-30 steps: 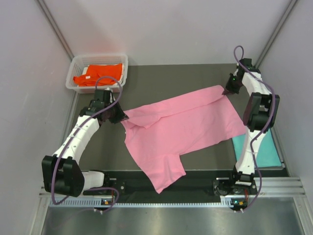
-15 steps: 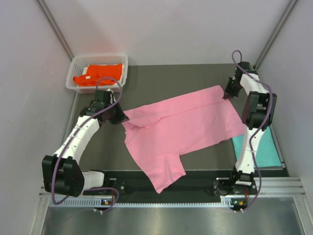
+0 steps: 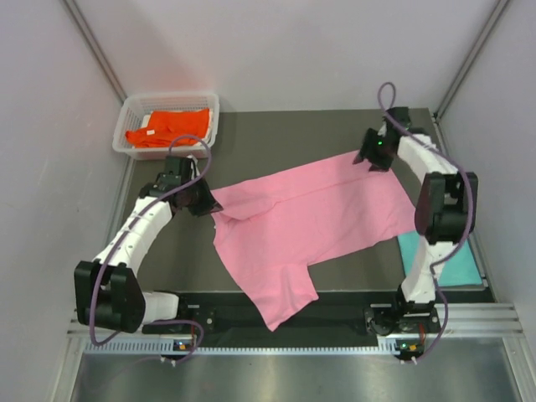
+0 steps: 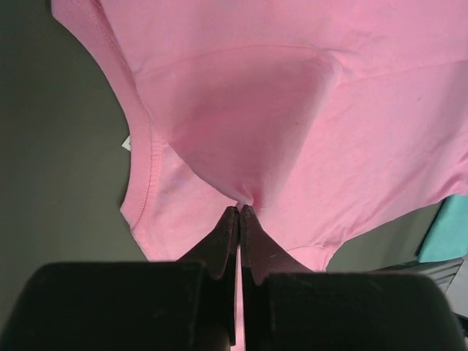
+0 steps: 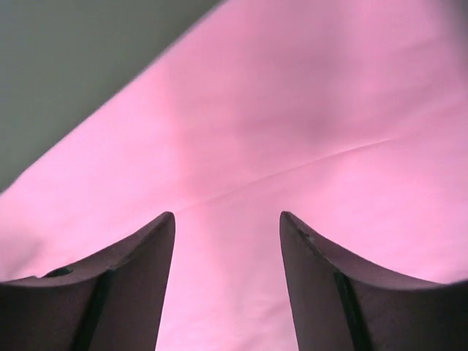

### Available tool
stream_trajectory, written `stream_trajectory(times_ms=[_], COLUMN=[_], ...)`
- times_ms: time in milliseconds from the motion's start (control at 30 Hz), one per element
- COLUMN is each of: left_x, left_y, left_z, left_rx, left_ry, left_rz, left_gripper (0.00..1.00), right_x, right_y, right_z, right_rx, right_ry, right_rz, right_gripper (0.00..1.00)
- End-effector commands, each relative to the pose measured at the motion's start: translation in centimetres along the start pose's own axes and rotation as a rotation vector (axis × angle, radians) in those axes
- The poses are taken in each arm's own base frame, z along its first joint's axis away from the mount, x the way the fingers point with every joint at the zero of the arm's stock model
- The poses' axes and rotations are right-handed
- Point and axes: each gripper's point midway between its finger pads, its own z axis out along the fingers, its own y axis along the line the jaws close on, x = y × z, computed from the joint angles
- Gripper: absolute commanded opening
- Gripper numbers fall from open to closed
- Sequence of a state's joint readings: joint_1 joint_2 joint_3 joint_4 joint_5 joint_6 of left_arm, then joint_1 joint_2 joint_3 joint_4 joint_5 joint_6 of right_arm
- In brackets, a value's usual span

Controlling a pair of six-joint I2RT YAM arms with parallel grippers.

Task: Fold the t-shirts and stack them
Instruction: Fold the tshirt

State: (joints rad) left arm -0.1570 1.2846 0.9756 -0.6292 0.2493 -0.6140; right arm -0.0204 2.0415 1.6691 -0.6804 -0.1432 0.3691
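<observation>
Flattening the pink t-shirt (image 3: 310,218) for folding: the left pincer (image 4: 240,212) pinches cloth near its collar. The right pincer (image 5: 227,219) gapes empty over its far edge and is moving left after letting go there.

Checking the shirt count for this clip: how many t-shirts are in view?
3. Pink shirt spread across the table; orange shirt in the basket, far left; teal shirt at the right edge, partly hidden. More may lie under them.

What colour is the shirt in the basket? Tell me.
Bright orange. The shirt lies in the white basket, clearest in the top view.
</observation>
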Motion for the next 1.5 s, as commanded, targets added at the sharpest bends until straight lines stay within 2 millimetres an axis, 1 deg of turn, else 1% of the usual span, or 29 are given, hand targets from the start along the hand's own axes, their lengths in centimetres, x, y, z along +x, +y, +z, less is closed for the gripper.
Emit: stream_trajectory(times_ms=[0,33,67,100,133,167,200,233,267,300,333,367,400,433,467,500,533,567,600,633,767,800,833,867,900,967,1033,1233,1467], left_x=[-1.0,-1.2,-1.8,-2.1,-2.4,-3.2,-3.7,-4.1,-5.1,-5.7,-5.9,-6.7,-7.2,-7.2,-7.8,-8.0,-7.9,-8.1,-8.2,-8.2,-8.4,-8.4,-8.4,-8.7,-8.7,-9.2,-9.4,-9.5,-9.2], left_y=[-1.0,-0.9,-1.1,-1.2,-1.0,-1.6,-1.7,-1.5,-2.0,-2.2,-1.8,-2.1,-2.2,-2.0,-2.2,-2.2,-2.0,-2.2,-2.1,-2.0,-1.6,-1.4,-1.3,-1.4,-1.2,-1.3,-1.2,-1.2,-1.2], left_z=[-0.1,0.1,0.0,0.1,0.5,0.5,0.6,1.3,1.2,1.4,2.2,2.2,2.5,3.3,3.5,3.8,4.5,4.6,4.8,5.2,5.8,6.0,6.1,6.0,6.1,5.9,5.9,6.0,6.1], left_rx=[0.027,0.021,0.022,0.018,0.010,0.021,0.018,0.006,0.011,0.011,-0.003,-0.002,-0.003,-0.009,-0.005,-0.003,-0.009,-0.002,-0.005,-0.006,-0.012,-0.014,-0.017,-0.017,-0.023,-0.021,-0.022,-0.010,-0.004], left_ry=[-0.013,-0.014,-0.029,-0.037,-0.037,-0.058,-0.067,-0.063,-0.088,-0.100,-0.092,-0.105,-0.109,-0.092,-0.100,-0.097,-0.082,-0.080,-0.078,-0.075,-0.079,-0.075,-0.073,-0.080,-0.074,-0.083,-0.083,-0.074,-0.070], left_rz=[0.031,0.035,0.050,0.059,0.071,0.083,0.092,0.096,0.115,0.125,0.137,0.147,0.154,0.159,0.182,0.191,0.203,0.209,0.213,0.220,0.230,0.232,0.238,0.240,0.241,0.249,0.255,0.261,0.253], left_gripper=[0.00,0.00,0.00,0.00,0.00,0.00,0.00,0.00,0.00,0.00,0.00,0.00,0.00,0.00,0.00,0.00,0.00,0.00,0.00,0.00,0.00,0.00,0.00,0.00,0.00,0.00,0.00,0.00,0.00], right_x=[4.7,6.8,9.9,11.7,13.4,15.7,17.0,18.1,19.8,20.7,21.5,22.6,23.0,23.3,24.0,24.2,24.7,25.4,25.8,26.1,27.8,28.1,28.7,29.3,29.7,30.1,30.2,30.5,30.2], right_y=[15.5,17.2,20.2,21.6,22.4,24.0,24.7,25.7,26.9,27.4,27.7,28.4,28.8,29.0,29.4,29.5,29.4,29.7,29.7,29.3,29.3,29.3,29.4,29.7,29.7,30.1,30.4,30.4,30.9], right_z=[-5.5,-5.4,-5.8,-5.9,-5.0,-5.0,-4.9,-4.5,-4.7,-4.6,-3.9,-3.9,-3.8,-3.3,-3.2,-2.9,-2.4,-2.4,-2.3,-2.0,-1.9,-1.9,-1.5,-1.6,-1.3,-1.1,-0.5,0.8,1.1], right_rx=[-0.501,-0.570,-0.637,-0.691,-0.711,-0.736,-0.753,-0.789,-0.809,-0.818,-0.815,-0.820,-0.824,-0.817,-0.810,-0.795,-0.777,-0.769,-0.761,-0.730,-0.717,-0.722,-0.731,-0.739,-0.744,-0.755,-0.747,-0.716,-0.705], right_ry=[-0.058,-0.056,-0.007,0.033,0.062,0.113,0.143,0.166,0.207,0.233,0.253,0.278,0.285,0.286,0.299,0.300,0.312,0.328,0.330,0.319,0.314,0.328,0.338,0.360,0.372,0.375,0.376,0.393,0.391], right_rz=[-0.113,-0.136,-0.143,-0.148,-0.144,-0.139,-0.141,-0.146,-0.143,-0.140,-0.134,-0.125,-0.122,-0.117,-0.111,-0.100,-0.089,-0.074,-0.068,-0.057,-0.047,-0.038,-0.030,-0.004,0.008,0.021,0.027,0.063,0.110], right_gripper=[0.60,0.60,0.59,0.56,0.41,0.35,0.32,0.28,0.26,0.21,0.17,0.15,0.14,0.13,0.14,0.18,0.20,0.22,0.22,0.25,0.29,0.29,0.26,0.23,0.16,0.11,0.10,0.17,0.23])
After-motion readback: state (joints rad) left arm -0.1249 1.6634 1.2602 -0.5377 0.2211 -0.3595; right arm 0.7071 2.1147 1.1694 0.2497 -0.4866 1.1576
